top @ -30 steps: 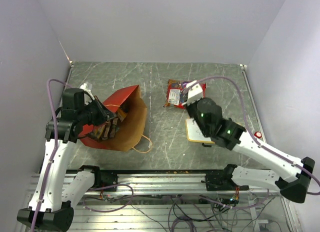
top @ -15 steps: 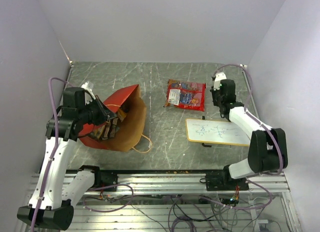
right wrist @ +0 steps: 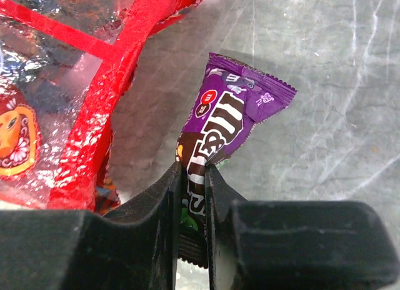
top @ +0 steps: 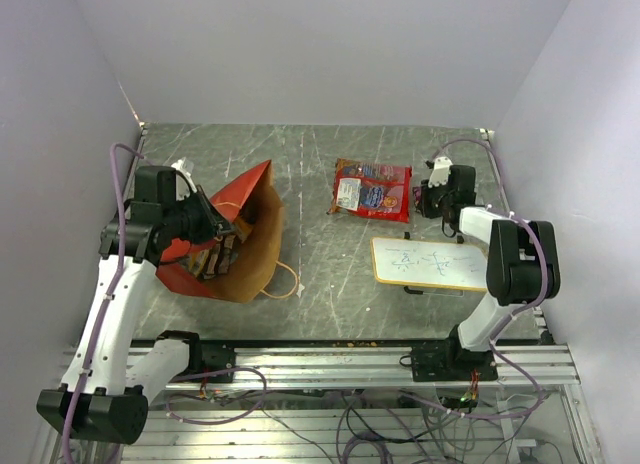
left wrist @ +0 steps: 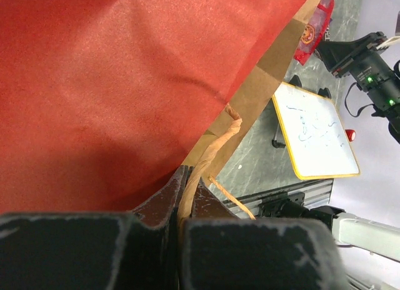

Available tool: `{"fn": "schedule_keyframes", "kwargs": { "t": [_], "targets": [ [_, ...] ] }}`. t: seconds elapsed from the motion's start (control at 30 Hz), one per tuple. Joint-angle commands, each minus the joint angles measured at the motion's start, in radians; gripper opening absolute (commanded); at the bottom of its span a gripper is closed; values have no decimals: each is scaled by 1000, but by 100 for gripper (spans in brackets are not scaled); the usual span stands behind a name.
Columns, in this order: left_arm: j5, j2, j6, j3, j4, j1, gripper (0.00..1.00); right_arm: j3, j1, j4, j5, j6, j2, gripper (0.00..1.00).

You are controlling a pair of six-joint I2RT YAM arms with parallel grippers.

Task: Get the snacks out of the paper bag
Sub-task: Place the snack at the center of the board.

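The paper bag (top: 245, 246), red outside and kraft inside, lies tilted at the left with its mouth toward the table's middle. My left gripper (top: 212, 232) is shut on its twisted paper handle; in the left wrist view the handle runs between the closed fingers of that gripper (left wrist: 185, 177). Dark packets (top: 212, 261) show inside the mouth. The large flat red snack bag (top: 372, 189) lies on the table. My right gripper (top: 425, 196) sits just right of it, shut on a dark purple packet (right wrist: 228, 115) pinched by one end just above the table.
A wood-framed white board (top: 435, 264) lies near the front right, close under the right arm; it also shows in the left wrist view (left wrist: 315, 137). A loop handle (top: 290, 282) trails from the bag. Walls close the table on three sides.
My right arm swung from the table's middle out to the right and folded back, its gripper now right of the red snack bag. The left gripper kept hold of the bag's handle.
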Motion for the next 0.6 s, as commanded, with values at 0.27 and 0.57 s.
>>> {"fn": "schedule_keyframes", "kwargs": {
  "t": [0.27, 0.57],
  "targets": [
    [-1, -7, -4, 6, 49, -4, 7, 46, -5, 65, -27, 1, 46, 38],
    [38, 3, 9, -1, 61, -4, 7, -18, -3, -4, -6, 36, -132, 50]
  ]
}}
